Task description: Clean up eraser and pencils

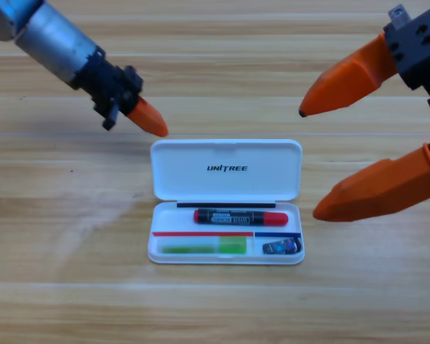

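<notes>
The left hand reaches in from the upper left of the frame on its grey arm and sits just above the upper left corner of the white case, its orange tip pointing down and to the right; only one orange tip shows, so whether this hand is open or closed cannot be told, and it carries nothing that can be seen. The right hand fills the right edge of the frame, large and partly cut off, with its two orange jaws spread wide apart and nothing between them: one tip lies at the upper right, above and just right of the lid's top right corner, the other at mid-right, level with the case's hinge and close beside its right side. The case lies open in the middle of the wooden counter, lid folded back toward the top of the frame. In its tray, the red pencil with the black labelled middle lies lengthwise in the upper compartment. Below it, the light green pencil lies in the lower left compartment, and the eraser, a small black block with a blue label, sits in the lower right compartment.
</notes>
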Robot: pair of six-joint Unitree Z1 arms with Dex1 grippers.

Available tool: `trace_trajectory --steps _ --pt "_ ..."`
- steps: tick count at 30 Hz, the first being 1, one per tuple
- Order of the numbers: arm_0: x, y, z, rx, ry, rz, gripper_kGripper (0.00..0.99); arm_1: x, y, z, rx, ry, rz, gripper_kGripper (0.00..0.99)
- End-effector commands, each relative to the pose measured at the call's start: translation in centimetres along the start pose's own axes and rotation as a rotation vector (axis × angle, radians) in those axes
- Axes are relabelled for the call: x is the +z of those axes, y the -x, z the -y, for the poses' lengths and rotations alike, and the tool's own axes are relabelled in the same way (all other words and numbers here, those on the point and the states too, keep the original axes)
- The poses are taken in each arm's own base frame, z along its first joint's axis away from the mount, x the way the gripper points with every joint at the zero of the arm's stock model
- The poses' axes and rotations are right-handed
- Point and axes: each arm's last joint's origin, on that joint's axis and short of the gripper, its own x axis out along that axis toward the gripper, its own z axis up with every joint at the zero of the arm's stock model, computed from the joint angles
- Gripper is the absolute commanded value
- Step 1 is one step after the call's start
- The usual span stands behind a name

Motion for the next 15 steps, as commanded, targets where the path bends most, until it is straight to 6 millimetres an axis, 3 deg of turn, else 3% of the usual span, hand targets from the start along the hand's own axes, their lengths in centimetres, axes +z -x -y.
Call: trace_trajectory --steps 1,7,15 --pt "0.1 -5.1 0.7 -0.122 0.013 -0.016 0.0 -0.8 0.5 0.0 -0.003 -0.023 0.01 0.99" --pt "1.2 -6.1 1.9 -0.161 0.013 -0.025 0.0 -0.8 0.5 0.0 -0.004 -0.025 0.013 0.99" --pt "2.6 -5.7 3.8 -0.182 0.003 -0.035 0.0 -0.8 0.4 0.2 -0.004 -0.031 0.01 0.99"
